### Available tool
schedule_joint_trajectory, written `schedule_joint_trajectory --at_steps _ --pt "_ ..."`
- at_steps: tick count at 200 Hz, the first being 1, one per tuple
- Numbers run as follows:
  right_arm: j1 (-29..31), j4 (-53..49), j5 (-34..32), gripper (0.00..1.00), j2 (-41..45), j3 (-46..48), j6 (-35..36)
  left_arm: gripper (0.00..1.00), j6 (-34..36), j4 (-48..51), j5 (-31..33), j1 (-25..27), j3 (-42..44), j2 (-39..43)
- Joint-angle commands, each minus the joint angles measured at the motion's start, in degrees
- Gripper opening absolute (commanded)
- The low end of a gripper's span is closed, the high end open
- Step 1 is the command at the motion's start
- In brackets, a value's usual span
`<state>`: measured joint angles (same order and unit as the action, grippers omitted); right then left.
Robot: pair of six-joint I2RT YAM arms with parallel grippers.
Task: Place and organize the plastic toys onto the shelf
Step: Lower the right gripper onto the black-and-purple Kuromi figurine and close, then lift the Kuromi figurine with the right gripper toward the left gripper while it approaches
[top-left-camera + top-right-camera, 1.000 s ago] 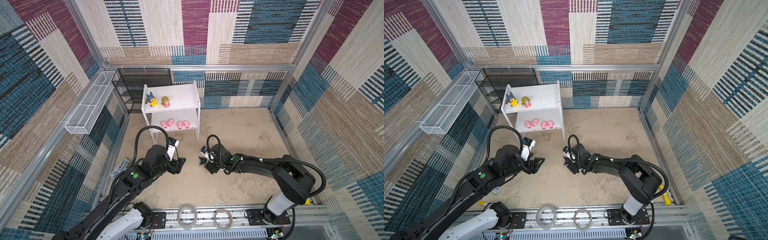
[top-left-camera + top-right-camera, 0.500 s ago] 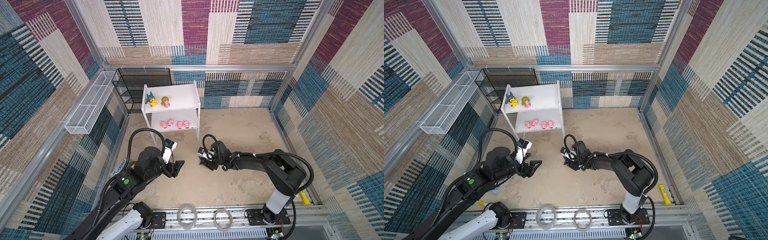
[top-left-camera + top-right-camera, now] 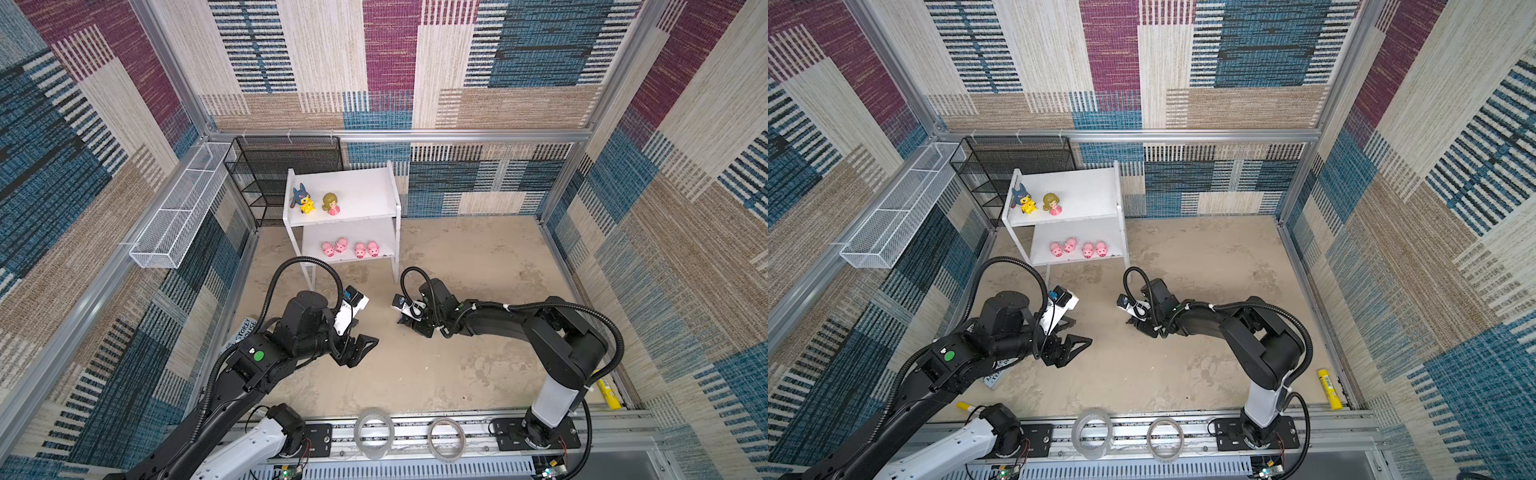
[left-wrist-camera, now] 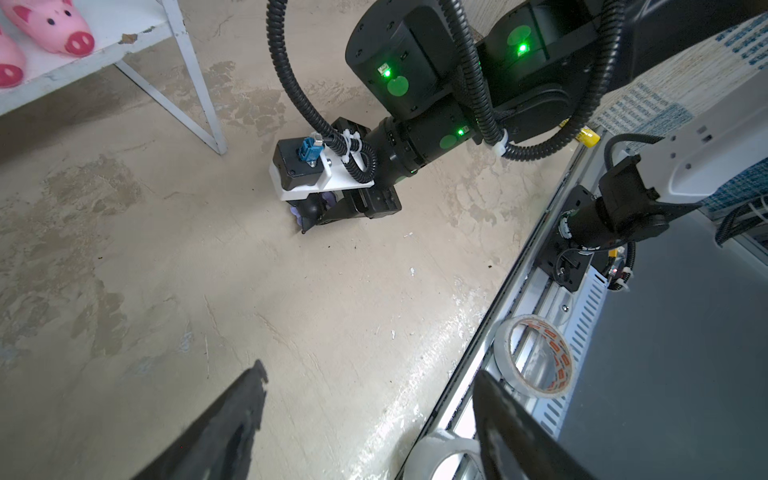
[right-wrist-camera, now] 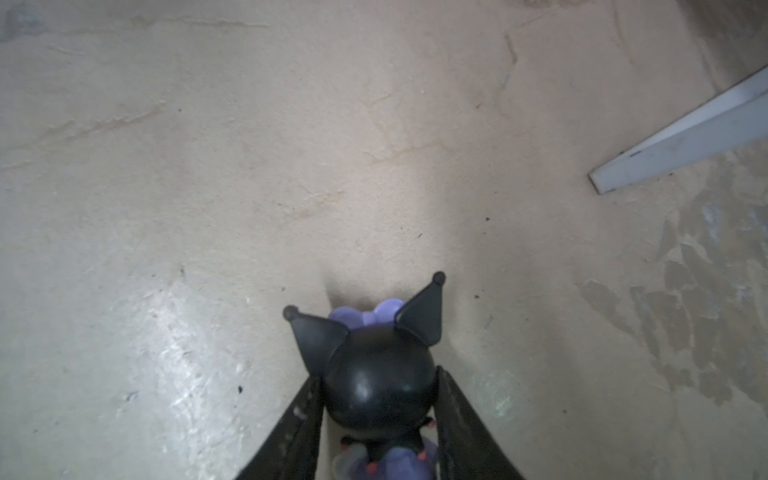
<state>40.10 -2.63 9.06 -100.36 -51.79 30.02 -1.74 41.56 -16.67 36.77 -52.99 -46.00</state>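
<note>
Left gripper (image 3: pixel 365 350) has moved a little toward the near side, clear of the pickup, with its jaws wide open and empty. Shelf (image 3: pixel 357 189) at far left-centre already carries four pigs (image 3: pixel 349 248) on the lower board, with the yellow figure (image 3: pixel 306 203) and doll (image 3: pixel 331 203) on top. Right gripper (image 5: pixel 377 380) has closed in. Its jaws pinch the head of the black-and-purple figure (image 4: pixel 311 209), which lies on the floor just near of the shelf, probably so it lifts upright.
</note>
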Motion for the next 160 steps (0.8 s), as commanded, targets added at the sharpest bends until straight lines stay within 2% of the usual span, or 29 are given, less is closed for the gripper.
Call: schedule_joint_trajectory --at_steps 1,37,74,99,126,160 --pt "0.02 -0.44 3.14 0.38 2.86 0.32 -1.92 0.80 2.17 0.56 -0.65 -0.12 -0.23 0.09" --pt "-0.18 -1.70 14.83 0.36 9.69 1.27 -5.66 0.80 3.50 0.19 -0.99 -0.04 -0.87 0.77" --pt "-0.98 -2.23 38.94 0.36 14.51 2.41 -13.42 0.81 8.37 0.21 -4.51 -0.05 -1.66 2.10" --pt "-0.99 3.18 50.75 0.36 18.70 6.14 -20.84 0.81 13.16 0.60 -8.83 -0.04 -2.54 3.00" --pt "-0.99 3.90 56.31 0.36 23.30 7.80 -26.77 0.82 21.95 0.54 -16.02 0.16 -2.26 4.15" --pt "-0.99 -2.78 56.92 0.35 29.55 8.07 -27.83 0.85 26.44 0.52 -23.43 0.51 -3.53 2.28"
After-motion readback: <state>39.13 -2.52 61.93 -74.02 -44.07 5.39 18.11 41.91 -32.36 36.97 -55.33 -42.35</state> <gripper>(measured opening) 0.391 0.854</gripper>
